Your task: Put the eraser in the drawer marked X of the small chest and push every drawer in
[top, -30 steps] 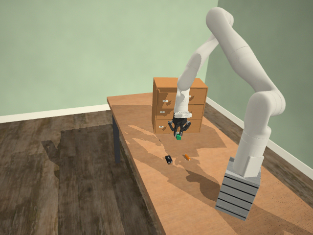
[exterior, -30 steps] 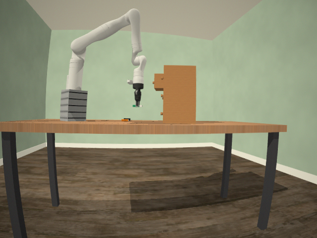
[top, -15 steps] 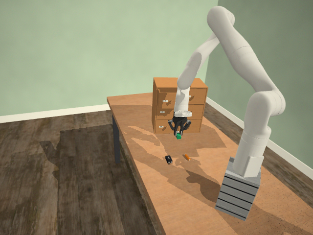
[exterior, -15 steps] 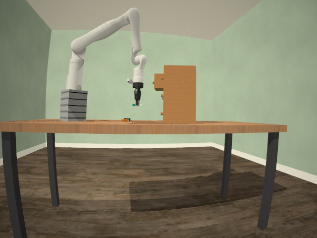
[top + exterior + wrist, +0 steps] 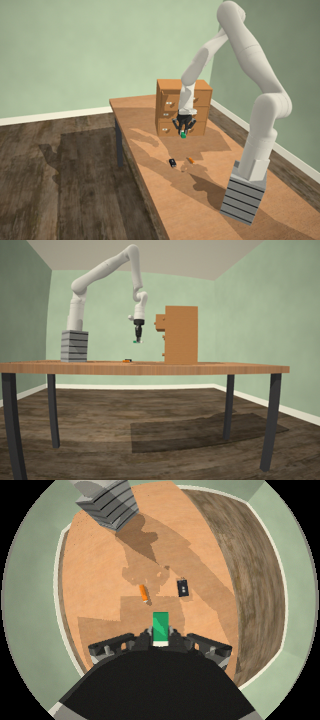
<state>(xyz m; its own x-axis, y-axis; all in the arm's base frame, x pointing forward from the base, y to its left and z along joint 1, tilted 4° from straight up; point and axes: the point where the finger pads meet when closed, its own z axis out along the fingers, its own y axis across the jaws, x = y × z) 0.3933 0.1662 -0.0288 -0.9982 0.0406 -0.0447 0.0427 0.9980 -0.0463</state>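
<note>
Robot gripper holds a green-and-white eraser in the air before a wooden chest with one drawer pulled out.

A small rectangular eraser, smooth green with a white end (image 5: 183, 135) (image 5: 135, 341) (image 5: 160, 625), lies roughly level between the fingertips of a black two-finger gripper (image 5: 183, 133) (image 5: 138, 340) (image 5: 160, 631). The fingers are closed on it, a narrow gap apart. It is well above the table (image 5: 160, 193) (image 5: 144, 369) (image 5: 95, 570), whose top is warm orange-brown wood on dark grey legs, and outside the drawers.

The upright, box-shaped chest of orange-brown grained wood (image 5: 168, 83) (image 5: 183, 335) has two columns of three drawers, with small round knobs and white labels too small to read. The upper-left drawer in the top view (image 5: 168, 107) (image 5: 160, 322) stands partway out; the other visible fronts look flush.

The smooth, white, rounded arm (image 5: 254, 59) (image 5: 95, 272) rises from a grey, black-striped block pedestal (image 5: 240, 206) (image 5: 74, 353) (image 5: 117, 520), reaches up and forward to a high bend, then drops, its wrist jogging before the gripper points almost straight down.

On the table, a small black block with two pale dots (image 5: 172, 162) (image 5: 183, 588) lies near a slim orange cylinder with a pale tip (image 5: 191, 160) (image 5: 126, 361) (image 5: 143, 593), not touching it.
</note>
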